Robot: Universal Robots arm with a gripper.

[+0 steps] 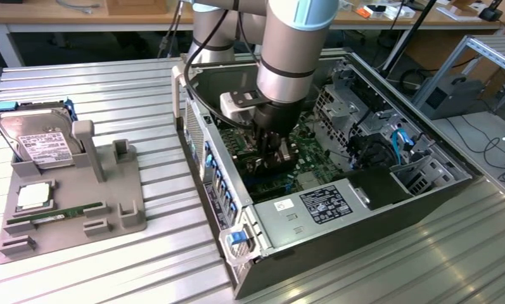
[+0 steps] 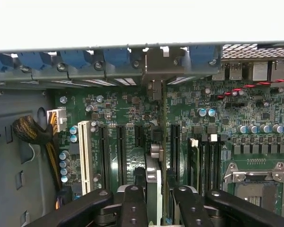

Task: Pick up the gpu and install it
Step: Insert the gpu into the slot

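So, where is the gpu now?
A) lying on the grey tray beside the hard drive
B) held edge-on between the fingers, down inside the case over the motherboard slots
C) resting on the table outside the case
B: in the wrist view the gpu stands edge-on in the gripper, above the motherboard inside the case.

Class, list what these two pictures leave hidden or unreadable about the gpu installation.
- Exterior view: the arm and gripper hide the gpu and its slot.
- Wrist view: the gpu stands edge-on between the fingers; its lower edge is cut off, so seating is unclear.
- Exterior view: the hard drive label is too small to read.
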